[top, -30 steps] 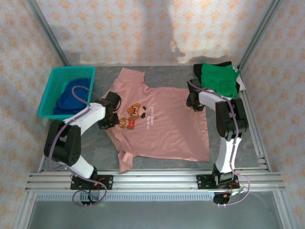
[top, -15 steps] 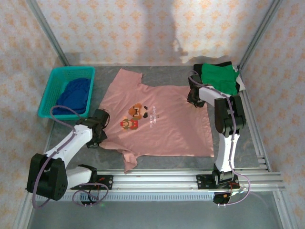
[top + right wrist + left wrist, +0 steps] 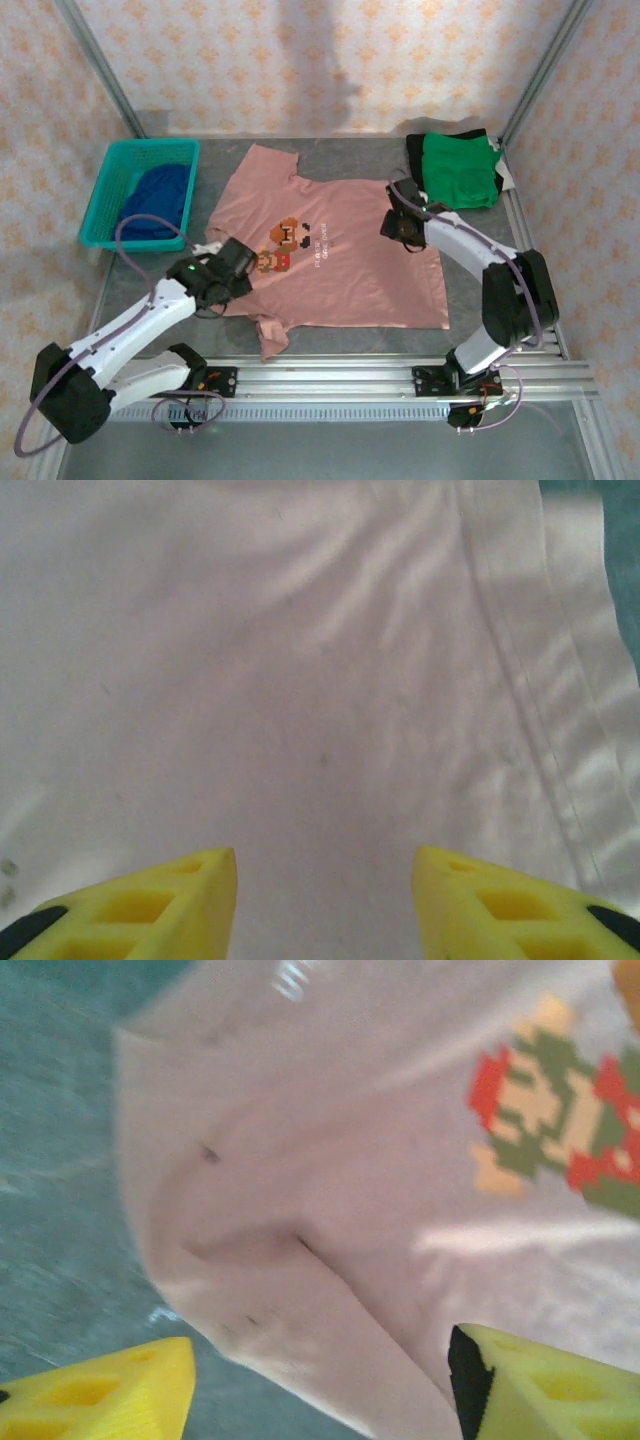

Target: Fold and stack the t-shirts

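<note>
The dusty-pink t-shirt (image 3: pixel 340 265) lies spread flat in the middle of the table, its brown-and-white graphic (image 3: pixel 282 243) facing up. My left gripper (image 3: pixel 244 263) hovers over its left edge, beside the graphic. In the left wrist view that gripper (image 3: pixel 320 1365) is open, its yellow fingers (image 3: pixel 110 1395) straddling a creased fold of pink cloth (image 3: pixel 300 1260). My right gripper (image 3: pixel 398 222) sits over the shirt's bottom hem area. In the right wrist view it (image 3: pixel 325 865) is open above smooth pink fabric (image 3: pixel 300 680). The green t-shirt (image 3: pixel 458 170) lies folded at the back right. The dark blue t-shirt (image 3: pixel 155 200) is in the basket.
The teal plastic basket (image 3: pixel 100 195) stands at the back left. Metal frame posts rise at the back corners, and an aluminium rail (image 3: pixel 330 375) runs along the near edge. Grey table (image 3: pixel 340 155) shows behind the pink shirt.
My left gripper has let go of the pink shirt's left edge, opened and shifted right toward the graphic. My right gripper has opened wider, and that arm's elbow has swung outward.
</note>
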Controlling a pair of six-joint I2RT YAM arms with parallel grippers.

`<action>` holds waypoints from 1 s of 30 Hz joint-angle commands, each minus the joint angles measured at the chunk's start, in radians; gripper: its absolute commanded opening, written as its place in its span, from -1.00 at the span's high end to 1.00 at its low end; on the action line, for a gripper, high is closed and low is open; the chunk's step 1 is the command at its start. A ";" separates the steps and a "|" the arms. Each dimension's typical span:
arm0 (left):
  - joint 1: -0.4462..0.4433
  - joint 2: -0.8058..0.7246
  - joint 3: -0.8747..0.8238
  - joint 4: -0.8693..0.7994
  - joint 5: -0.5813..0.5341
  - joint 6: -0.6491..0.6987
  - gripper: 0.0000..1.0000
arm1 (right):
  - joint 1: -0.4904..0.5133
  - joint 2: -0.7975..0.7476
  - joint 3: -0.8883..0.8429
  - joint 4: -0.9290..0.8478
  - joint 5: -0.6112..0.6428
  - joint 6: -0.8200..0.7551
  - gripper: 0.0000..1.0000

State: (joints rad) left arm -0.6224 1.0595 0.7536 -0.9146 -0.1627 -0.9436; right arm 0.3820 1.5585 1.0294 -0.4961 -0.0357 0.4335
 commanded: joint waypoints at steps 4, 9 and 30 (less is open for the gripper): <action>-0.222 0.191 -0.010 0.028 -0.007 -0.228 -0.54 | 0.011 -0.076 -0.156 -0.029 -0.027 0.042 0.00; -0.256 0.206 -0.066 0.085 0.010 -0.276 -0.43 | 0.011 -0.111 -0.192 -0.039 0.002 0.033 -0.01; -0.261 -0.508 -0.325 -0.173 -0.117 -0.515 0.67 | -0.047 -0.158 -0.201 -0.141 0.040 0.091 -0.07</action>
State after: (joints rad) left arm -0.8783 0.6121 0.4507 -1.0126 -0.2020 -1.3975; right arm 0.3359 1.4899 0.8425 -0.5655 -0.0078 0.4835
